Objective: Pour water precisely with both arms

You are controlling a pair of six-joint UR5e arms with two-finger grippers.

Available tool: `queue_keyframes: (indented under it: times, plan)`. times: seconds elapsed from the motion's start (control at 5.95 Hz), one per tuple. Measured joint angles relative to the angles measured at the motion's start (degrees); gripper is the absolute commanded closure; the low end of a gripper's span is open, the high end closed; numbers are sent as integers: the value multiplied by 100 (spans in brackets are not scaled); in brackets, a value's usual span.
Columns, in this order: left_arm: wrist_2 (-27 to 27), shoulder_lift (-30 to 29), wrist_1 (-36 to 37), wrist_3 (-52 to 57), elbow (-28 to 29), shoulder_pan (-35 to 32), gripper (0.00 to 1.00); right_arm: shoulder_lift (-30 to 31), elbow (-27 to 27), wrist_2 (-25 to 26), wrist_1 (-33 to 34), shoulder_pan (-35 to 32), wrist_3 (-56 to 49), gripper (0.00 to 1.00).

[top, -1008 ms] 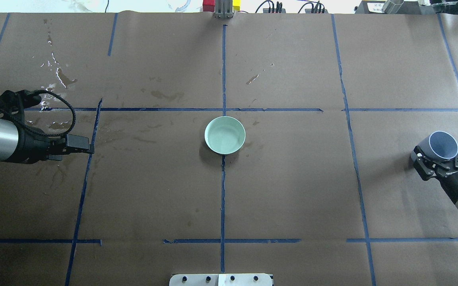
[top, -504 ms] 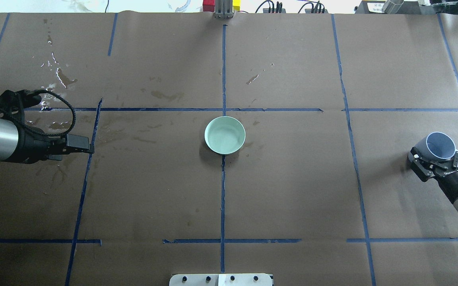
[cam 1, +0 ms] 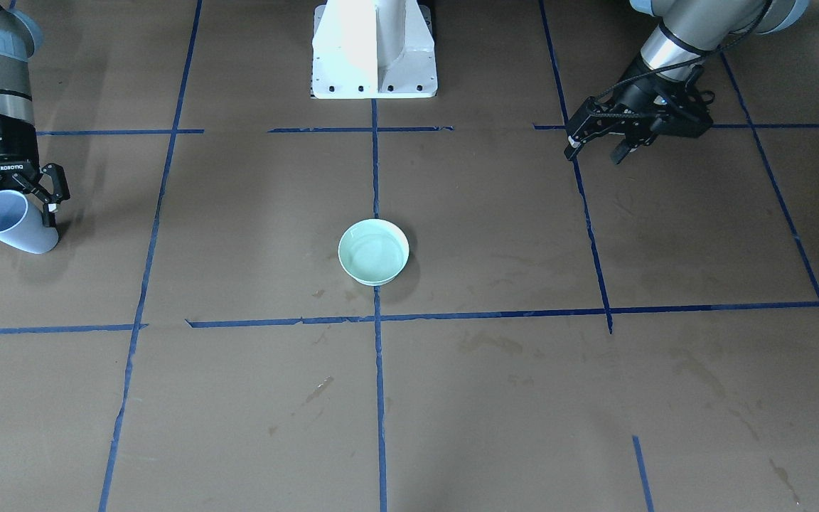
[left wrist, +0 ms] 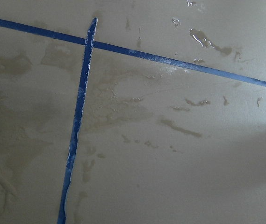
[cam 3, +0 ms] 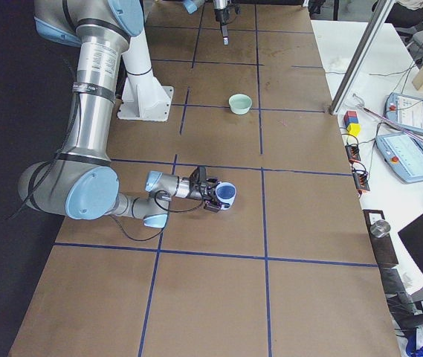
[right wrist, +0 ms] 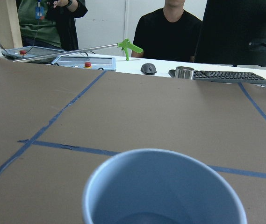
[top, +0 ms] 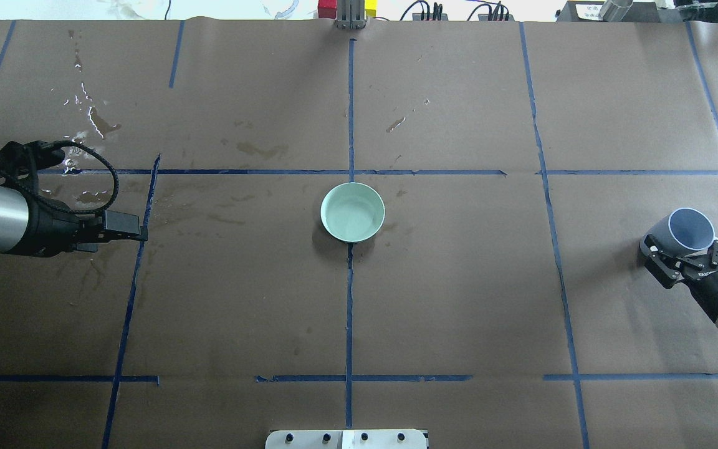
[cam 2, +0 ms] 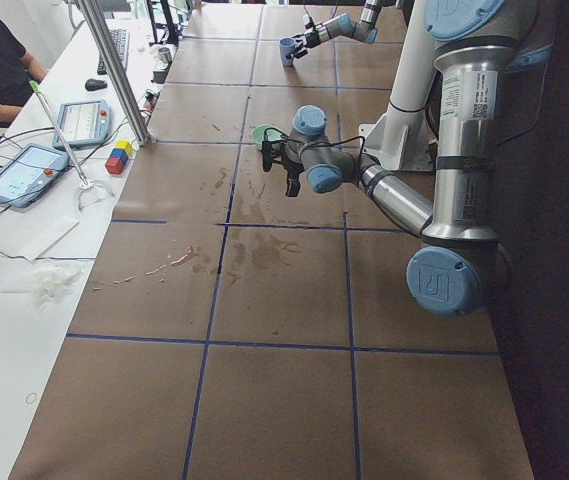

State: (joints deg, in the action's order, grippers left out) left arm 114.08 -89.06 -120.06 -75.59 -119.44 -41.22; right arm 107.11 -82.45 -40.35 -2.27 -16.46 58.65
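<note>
A pale green bowl (top: 353,212) stands at the table's centre, also in the front view (cam 1: 373,252); it seems to hold some water. My right gripper (top: 686,251) is open around a light blue cup (top: 690,228) at the table's right side, far from the bowl. In the front view the cup (cam 1: 15,229) stands upright on the paper. The right wrist view shows the cup's open mouth (right wrist: 163,186). My left gripper (top: 139,234) hovers well above the table at the left, open and empty, at the right in the front view (cam 1: 619,155).
Wet patches (top: 94,121) and stains mark the brown paper near my left gripper. The white pedestal (cam 1: 374,50) stands at the robot's side. Red and yellow blocks (top: 328,7) and a metal post (top: 350,15) stand at the far edge. Operators, tablets and a keyboard (right wrist: 221,74) lie beyond it.
My right gripper has shifted slightly left and toward the robot with the blue cup. The left arm and the bowl have not moved.
</note>
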Motion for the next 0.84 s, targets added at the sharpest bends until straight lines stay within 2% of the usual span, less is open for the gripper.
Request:
queue_keyframes:
  times: [0.84]
  plan:
    - [-8, 13, 3, -13, 23, 20, 0, 661, -520, -857, -248, -17, 12, 0]
